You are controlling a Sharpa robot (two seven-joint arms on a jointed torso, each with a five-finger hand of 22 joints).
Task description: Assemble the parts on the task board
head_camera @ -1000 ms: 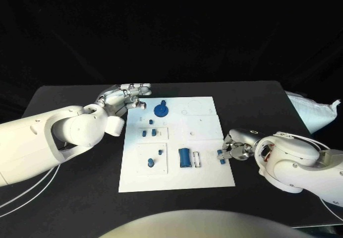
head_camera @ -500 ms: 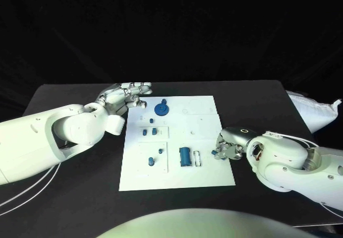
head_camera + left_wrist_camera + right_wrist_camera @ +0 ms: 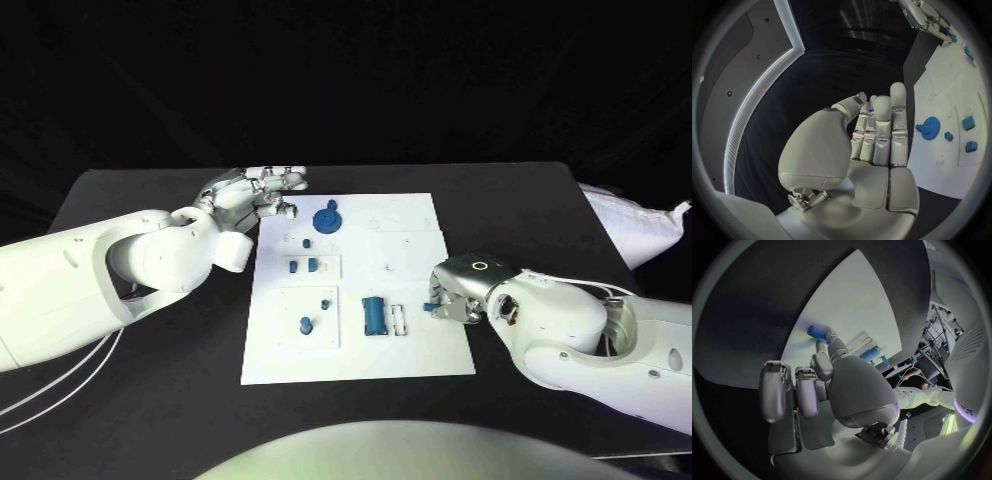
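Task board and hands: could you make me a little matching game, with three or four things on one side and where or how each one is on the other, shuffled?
Things:
1. blue gear
2. long blue cylinder
3. small blue piece
4. left hand

Places or states:
A. pinched in the right hand
B. lying on the task board, near its middle
C. at the board's far end
D. holding nothing, beside the board's far left corner

Pairs: 1-C, 2-B, 3-A, 4-D
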